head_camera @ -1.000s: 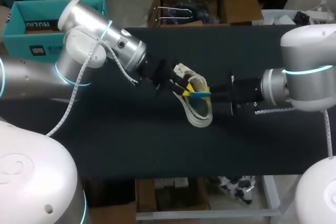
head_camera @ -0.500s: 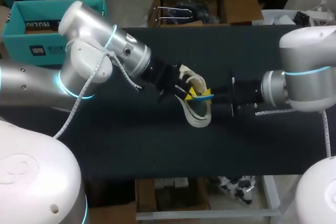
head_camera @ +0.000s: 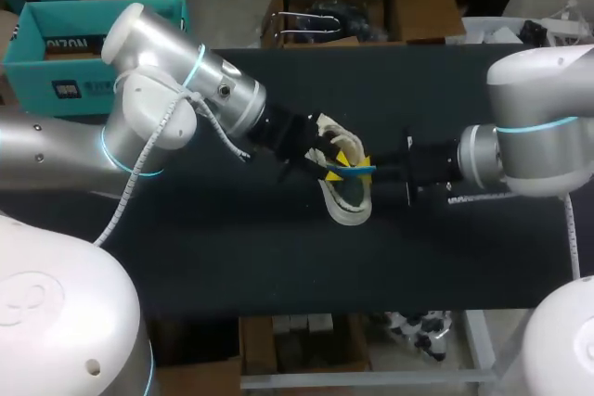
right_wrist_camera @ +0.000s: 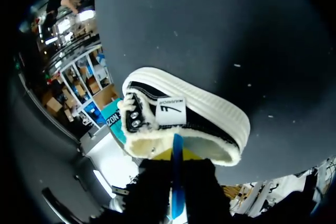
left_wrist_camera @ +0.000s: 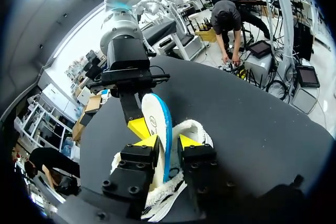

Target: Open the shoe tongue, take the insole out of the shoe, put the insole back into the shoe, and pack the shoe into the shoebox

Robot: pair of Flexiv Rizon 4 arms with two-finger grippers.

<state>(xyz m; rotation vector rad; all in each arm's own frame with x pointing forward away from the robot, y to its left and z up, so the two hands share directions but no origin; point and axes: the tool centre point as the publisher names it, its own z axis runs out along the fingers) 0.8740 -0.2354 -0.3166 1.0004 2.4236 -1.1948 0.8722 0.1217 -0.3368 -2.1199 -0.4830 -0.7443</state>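
**Insole held on edge at the shoe opening**

Judged best: feed the insole toe-first along the shoe's length, with the shoe steadied. The shoe lies at the middle of the table, its long axis running from far edge to near edge, toe seemingly toward the far edge. The right gripper pinches the insole. The left gripper straddles it, and whether it grips cannot be told.

head: our left gripper covers the shoe at its 11 o'clock end; of the insole we see only a blue edge | left wrist: right gripper far finger hidden behind insole | right wrist: our fingers too dark to make out
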